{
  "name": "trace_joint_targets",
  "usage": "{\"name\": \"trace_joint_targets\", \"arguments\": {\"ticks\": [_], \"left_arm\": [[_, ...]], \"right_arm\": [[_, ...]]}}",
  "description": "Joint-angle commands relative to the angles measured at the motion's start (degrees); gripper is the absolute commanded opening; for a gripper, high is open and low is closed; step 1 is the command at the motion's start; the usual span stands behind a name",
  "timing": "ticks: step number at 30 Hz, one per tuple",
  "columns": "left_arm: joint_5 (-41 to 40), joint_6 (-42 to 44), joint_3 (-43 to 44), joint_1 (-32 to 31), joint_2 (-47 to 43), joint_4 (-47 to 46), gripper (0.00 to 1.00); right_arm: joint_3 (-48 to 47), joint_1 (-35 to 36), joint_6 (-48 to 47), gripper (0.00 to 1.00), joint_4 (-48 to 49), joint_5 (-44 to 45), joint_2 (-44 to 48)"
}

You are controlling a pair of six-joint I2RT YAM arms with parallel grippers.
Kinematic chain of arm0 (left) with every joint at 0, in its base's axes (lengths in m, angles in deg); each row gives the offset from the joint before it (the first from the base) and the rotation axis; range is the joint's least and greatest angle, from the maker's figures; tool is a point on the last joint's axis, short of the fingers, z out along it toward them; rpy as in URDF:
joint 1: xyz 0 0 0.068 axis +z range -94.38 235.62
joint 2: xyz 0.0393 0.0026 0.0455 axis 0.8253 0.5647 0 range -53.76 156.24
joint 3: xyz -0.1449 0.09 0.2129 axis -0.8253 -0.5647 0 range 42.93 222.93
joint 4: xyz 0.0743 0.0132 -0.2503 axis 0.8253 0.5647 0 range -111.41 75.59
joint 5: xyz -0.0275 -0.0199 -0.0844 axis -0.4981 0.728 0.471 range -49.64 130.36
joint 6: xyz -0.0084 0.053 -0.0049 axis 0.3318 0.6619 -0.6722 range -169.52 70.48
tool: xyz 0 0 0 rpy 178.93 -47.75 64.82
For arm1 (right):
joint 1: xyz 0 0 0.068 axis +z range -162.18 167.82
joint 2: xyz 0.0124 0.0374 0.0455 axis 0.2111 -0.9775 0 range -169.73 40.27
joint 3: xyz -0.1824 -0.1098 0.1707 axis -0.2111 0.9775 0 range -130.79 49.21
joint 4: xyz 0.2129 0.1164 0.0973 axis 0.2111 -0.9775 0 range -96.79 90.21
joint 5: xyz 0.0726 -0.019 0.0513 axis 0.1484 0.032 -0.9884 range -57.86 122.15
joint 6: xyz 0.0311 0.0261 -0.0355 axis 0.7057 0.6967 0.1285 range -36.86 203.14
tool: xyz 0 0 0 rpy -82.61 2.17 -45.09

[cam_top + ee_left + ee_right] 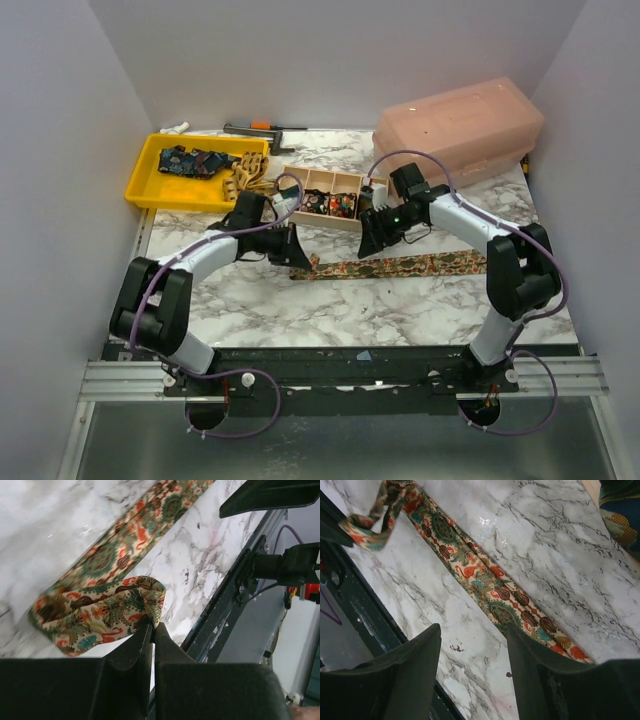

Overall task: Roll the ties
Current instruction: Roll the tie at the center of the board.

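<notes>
On the table (45, 525), the left gripper (152, 624) pinches the tie (107, 607) at its folded end, the right gripper (474, 630) open; the hold seems shallow, so the fold may slip loose.

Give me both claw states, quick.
Left claw: closed on the folded end of the tie.
Right claw: open, holding nothing, above the tie.

A marble-patterned table (400, 300) carries a paisley tie (430, 265), stretched flat from the left gripper (295, 255) past the right gripper (368, 245). A wooden compartment box (322, 180) sits just beyond both grippers. A yellow tray (150, 185) lies beyond the left one and a pink lidded bin (460, 125) beyond the right.
</notes>
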Motion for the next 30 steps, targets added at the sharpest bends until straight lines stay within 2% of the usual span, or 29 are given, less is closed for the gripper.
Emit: {"name": "trace_joint_targets", "arguments": {"ticks": [1,6,10,15,18,21,25,30], "left_arm": [[2.58,-5.23,4.41,-6.94,5.87,-10.85,0.02],[2.75,-10.43,7.61,-11.14,12.15,-16.9,0.02],[2.29,-10.78,10.2,-12.2,16.46,-17.78,0.02],[2.13,-10.52,9.65,-12.38,19.02,-16.95,0.02],[1.03,-10.46,7.85,-12.63,19.42,-17.33,0.03],[-0.24,-9.76,7.42,-12.82,20.37,-17.7,0.13],[0.38,-9.16,8.13,-12.91,21.45,-17.5,0.45],[1.55,-9.03,7.71,-12.88,21.41,-17.94,0.49]], "right_arm": [[1.53,-0.87,1.1,0.55,-1.67,-2.41,2.54],[2.74,-1.57,0.37,0.49,-2.46,-2.08,2.88],[3.0,-2.39,-1.48,0.47,-4.21,1.71,3.34],[3.24,-7.6,-7.1,0.44,-8.83,9.47,5.38],[4.69,-13.44,-9.99,0.44,-11.01,12.04,7.33],[5.22,-17.37,-12.49,0.43,-13.0,15.24,7.8],[5.93,-22.76,-15.55,0.42,-13.61,19.64,7.93],[8.33,-27.1,-18.42,0.38,-10.97,26.38,6.11]]}}
